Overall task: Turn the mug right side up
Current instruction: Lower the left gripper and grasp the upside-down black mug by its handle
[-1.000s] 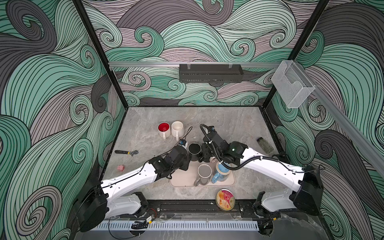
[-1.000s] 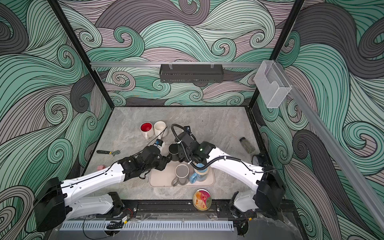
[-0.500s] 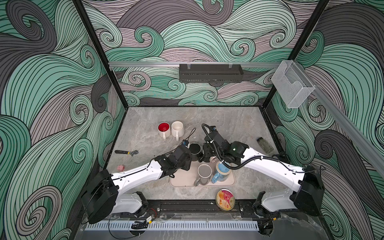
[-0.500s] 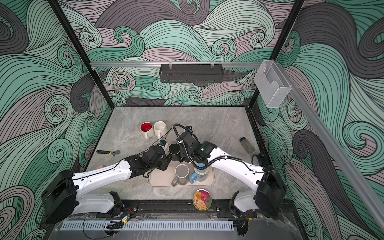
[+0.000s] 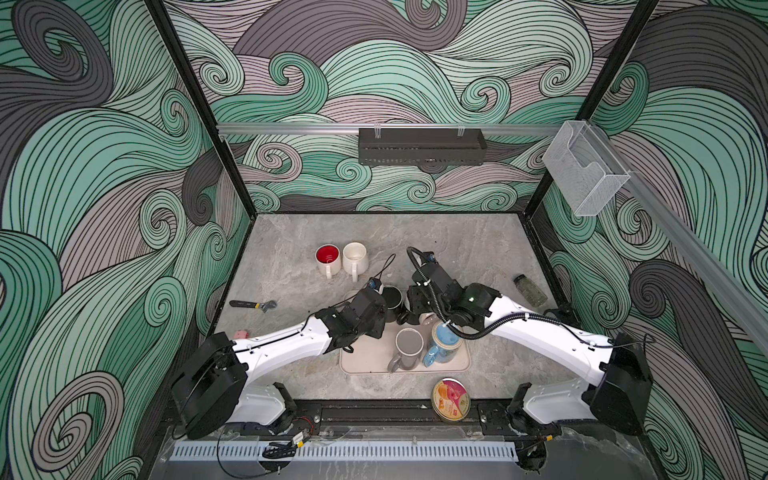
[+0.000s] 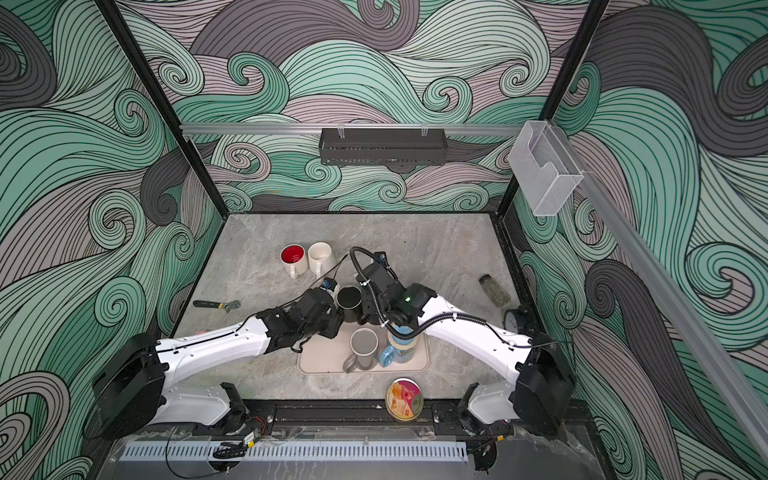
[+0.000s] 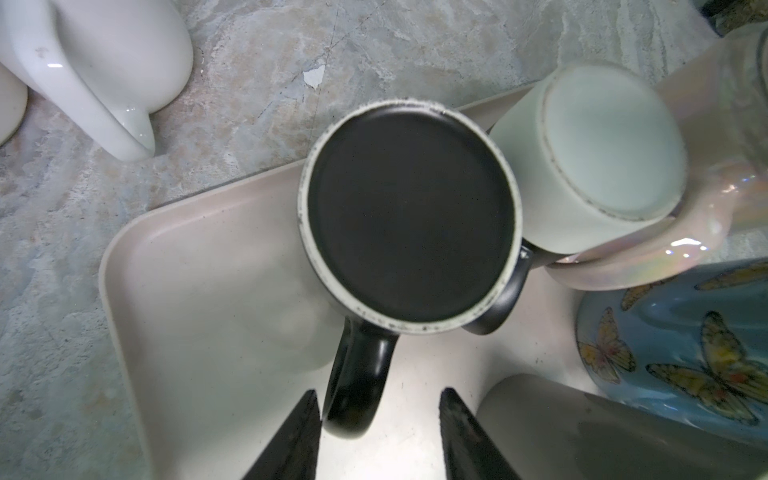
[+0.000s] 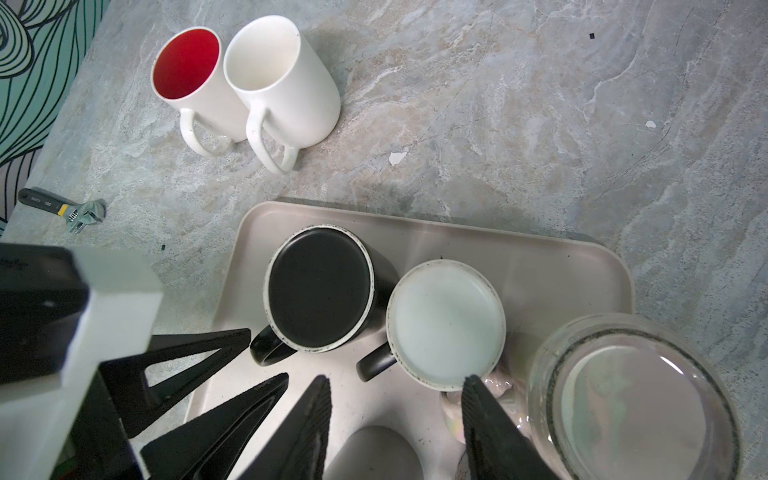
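1. Black mug (image 7: 411,216) stands upside down at the far-left of the tray (image 7: 199,257), its handle (image 7: 357,374) pointing at the left gripper (image 7: 379,392).
2. Left jaws are part-open astride the handle, not yet gripping. I judge this arm nearer.
3. Right gripper (image 8: 397,378) is part-open and empty.

Wrench (image 5: 253,305) at left, glass jar (image 5: 530,289) at right, round tin (image 5: 451,400) at front edge.

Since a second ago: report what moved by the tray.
The left arm stretched forward, its big black joint swinging toward the table. The left gripper hardly shifted, jaws open astride the handle of the upside-down black mug. Nothing was gripped or released. The right gripper, open, and the tray stayed put.
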Robot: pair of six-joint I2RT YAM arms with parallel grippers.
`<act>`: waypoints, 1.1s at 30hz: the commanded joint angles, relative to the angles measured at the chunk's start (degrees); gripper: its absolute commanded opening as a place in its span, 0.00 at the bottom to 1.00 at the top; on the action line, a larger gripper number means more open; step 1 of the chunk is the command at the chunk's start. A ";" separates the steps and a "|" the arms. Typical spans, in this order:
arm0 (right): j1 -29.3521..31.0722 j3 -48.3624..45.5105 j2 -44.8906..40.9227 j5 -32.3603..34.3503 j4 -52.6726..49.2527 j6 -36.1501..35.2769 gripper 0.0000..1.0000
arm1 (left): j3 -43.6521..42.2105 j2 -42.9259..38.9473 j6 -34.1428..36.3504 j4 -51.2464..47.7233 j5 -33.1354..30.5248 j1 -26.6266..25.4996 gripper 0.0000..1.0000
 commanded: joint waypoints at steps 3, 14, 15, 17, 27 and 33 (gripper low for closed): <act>-0.53 -0.18 -0.27 -0.37 0.25 0.00 0.53 | 2.94 2.80 1.26 0.48 -0.59 0.30 0.48; -0.88 0.76 1.02 -0.93 0.28 -0.35 0.53 | 5.29 6.79 2.05 -0.49 -2.36 0.26 0.46; -0.88 0.70 1.07 -1.01 0.24 -0.35 0.53 | 5.37 6.97 2.13 -0.50 -2.38 0.32 0.45; -0.97 0.87 1.32 -0.97 0.23 -0.35 0.52 | 5.55 7.51 2.05 -0.49 -2.46 0.27 0.44; -1.41 0.45 1.59 -1.51 0.66 -0.26 0.52 | 6.26 8.31 2.18 -1.01 -3.23 0.27 0.39; -1.58 0.43 1.77 -1.69 0.99 -0.18 0.52 | 6.95 8.83 2.54 -2.28 -5.20 0.28 0.36</act>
